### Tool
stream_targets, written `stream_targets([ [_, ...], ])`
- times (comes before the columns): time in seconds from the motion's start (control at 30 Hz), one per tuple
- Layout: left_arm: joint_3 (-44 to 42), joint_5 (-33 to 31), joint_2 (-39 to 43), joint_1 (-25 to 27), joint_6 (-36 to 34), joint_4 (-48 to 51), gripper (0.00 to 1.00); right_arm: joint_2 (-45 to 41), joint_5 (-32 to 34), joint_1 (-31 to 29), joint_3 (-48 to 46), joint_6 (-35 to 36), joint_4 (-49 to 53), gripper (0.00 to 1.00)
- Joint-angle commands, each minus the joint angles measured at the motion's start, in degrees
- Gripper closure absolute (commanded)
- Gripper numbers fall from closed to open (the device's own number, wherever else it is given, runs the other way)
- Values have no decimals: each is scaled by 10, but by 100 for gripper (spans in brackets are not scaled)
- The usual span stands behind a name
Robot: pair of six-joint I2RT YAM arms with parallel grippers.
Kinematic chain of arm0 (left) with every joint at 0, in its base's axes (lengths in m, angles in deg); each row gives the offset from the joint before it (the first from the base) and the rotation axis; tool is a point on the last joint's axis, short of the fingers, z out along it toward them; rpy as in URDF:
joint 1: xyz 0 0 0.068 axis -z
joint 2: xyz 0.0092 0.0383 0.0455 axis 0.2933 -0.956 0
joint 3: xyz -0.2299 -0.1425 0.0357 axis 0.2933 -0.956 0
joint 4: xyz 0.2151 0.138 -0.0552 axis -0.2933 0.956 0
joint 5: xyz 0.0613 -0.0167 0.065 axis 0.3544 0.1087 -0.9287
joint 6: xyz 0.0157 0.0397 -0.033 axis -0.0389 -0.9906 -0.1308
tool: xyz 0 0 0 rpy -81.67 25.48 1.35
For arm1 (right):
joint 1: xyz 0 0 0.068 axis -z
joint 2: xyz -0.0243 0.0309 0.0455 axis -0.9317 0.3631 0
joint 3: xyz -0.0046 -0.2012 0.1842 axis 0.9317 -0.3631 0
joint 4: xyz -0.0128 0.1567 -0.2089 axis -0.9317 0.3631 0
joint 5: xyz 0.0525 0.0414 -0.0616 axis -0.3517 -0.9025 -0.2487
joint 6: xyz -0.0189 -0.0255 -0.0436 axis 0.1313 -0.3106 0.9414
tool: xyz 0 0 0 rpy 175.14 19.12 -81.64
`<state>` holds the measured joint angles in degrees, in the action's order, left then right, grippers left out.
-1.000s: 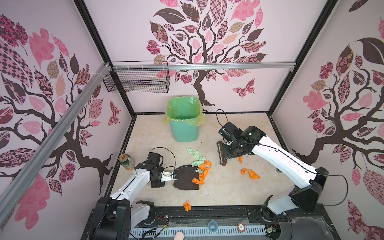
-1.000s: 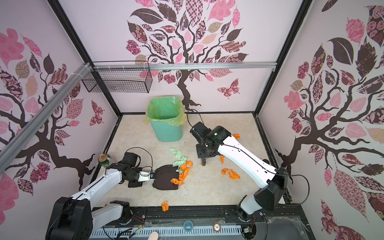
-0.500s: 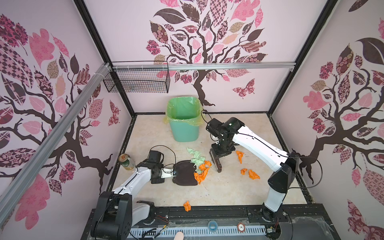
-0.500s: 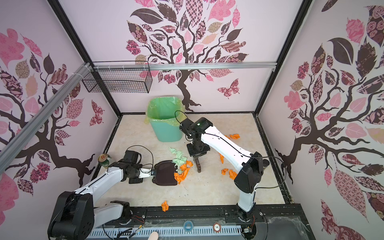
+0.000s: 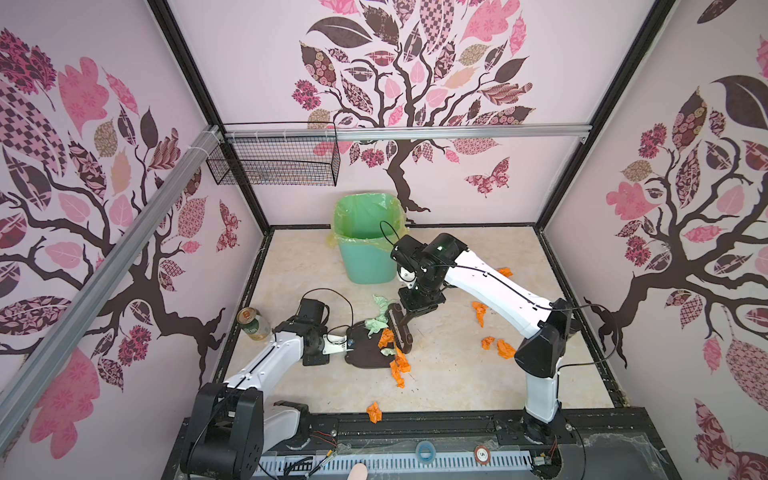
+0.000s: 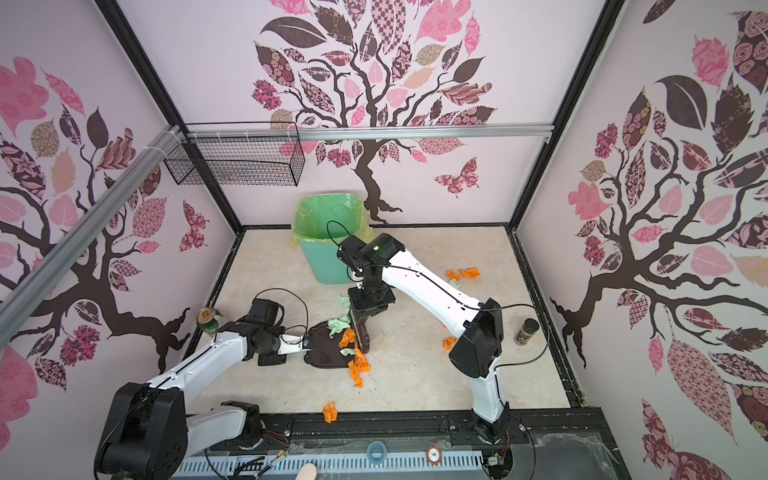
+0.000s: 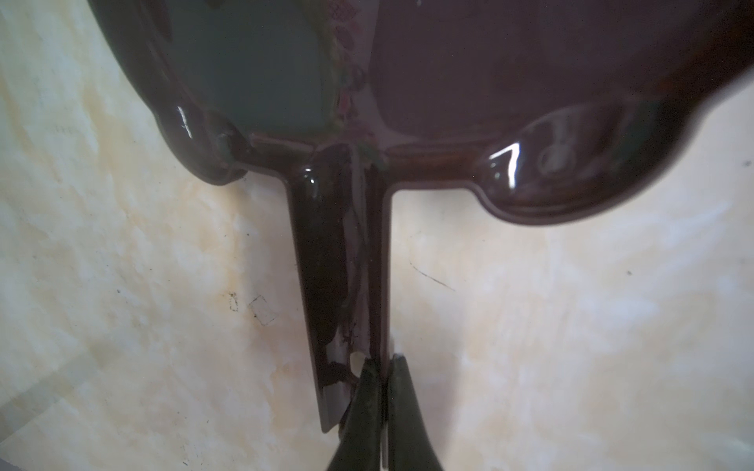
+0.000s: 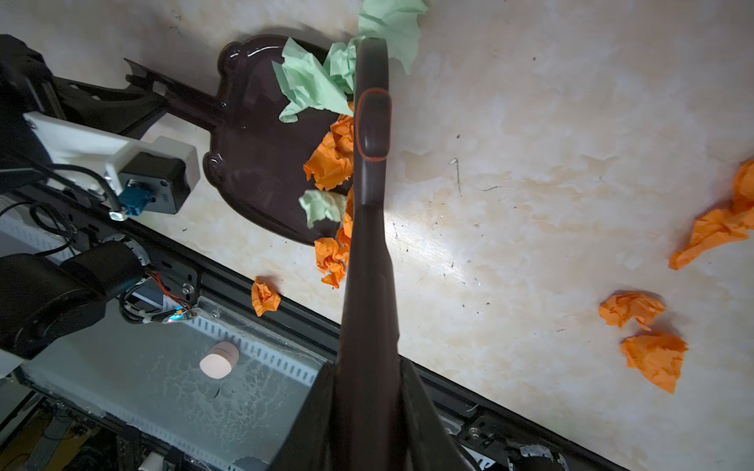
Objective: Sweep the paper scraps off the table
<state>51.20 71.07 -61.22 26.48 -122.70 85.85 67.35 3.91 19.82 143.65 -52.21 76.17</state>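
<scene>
Paper scraps are seen as small crumpled wads, bright orange and pale mint green, on the beige mottled table. The main cluster is packed at frame centre in both top views. It is piled on the right lip of the dark dustpan and spills off it toward lower centre. Loose orange ones are scattered elsewhere: a pair at centre right, one just above them beside the right arm, and one at lower centre by the black rail (touching or not, cannot be told).

The dark brush is laid against the cluster's right side. Its handle is clamped tight in the right gripper. The left gripper is pinched fully closed on the thin rib of the dustpan handle.

More scraps at right of centre, behind the right forearm, are mostly hidden in a top view and better shown in a top view. A small jar at the right is visible in a top view only, blocked by the elbow otherwise. The bristles cannot be made out. The wads under the brush cannot be counted. In the left wrist view the pan floor is blurred and no scraps are caught.

Compared with a second ago, the brush has been swept from right of centre to the pan lip, and mint and orange wads have been pushed onto the pan. The dustpan has shifted slightly toward the back; the green bin and the loose scraps are unmoved.
</scene>
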Motion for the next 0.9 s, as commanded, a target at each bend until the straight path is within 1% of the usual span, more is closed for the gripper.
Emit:
stream_targets([
  [0.0, 19, 2, -2, 3, 7, 7, 100, 12, -29, -6, 28, -15, 1, 100],
  [0.1, 17, -3, -5, 2, 8, -2, 100, 2, -31, -5, 58, -26, 5, 100],
  [0.17, 13, -9, -7, 0, 4, -14, 100, 4, -6, -5, 95, -24, 28, 100],
  [0.2, 13, -9, -9, -5, 2, -16, 100, -9, 3, -5, 87, -28, 21, 100],
  [0.27, 17, -7, -13, -16, -3, -19, 100, -18, 47, -4, 90, -25, 27, 100],
  [0.33, 21, -5, -18, -28, -10, -22, 100, -31, 63, 7, 72, -22, 26, 100],
  [0.47, 28, -5, -21, -45, -22, -23, 100, -45, 132, 12, 35, -10, 27, 100],
  [0.6, 37, -5, -16, -57, -31, -16, 100, -30, 241, 12, 27, 16, 27, 100],
  [0.67, 42, -4, -15, -61, -32, -6, 100, -13, 288, 11, 38, 39, 26, 100],
  [0.73, 43, -4, -10, -62, -32, 4, 100, 11, 318, 10, 60, 74, 27, 100],
  [0.8, 42, -4, -1, -64, -34, 10, 100, 26, 343, 4, 78, 94, 27, 100],
  [0.87, 42, -1, 11, -70, -36, 17, 100, 28, 339, 1, 92, 101, 27, 100],
])
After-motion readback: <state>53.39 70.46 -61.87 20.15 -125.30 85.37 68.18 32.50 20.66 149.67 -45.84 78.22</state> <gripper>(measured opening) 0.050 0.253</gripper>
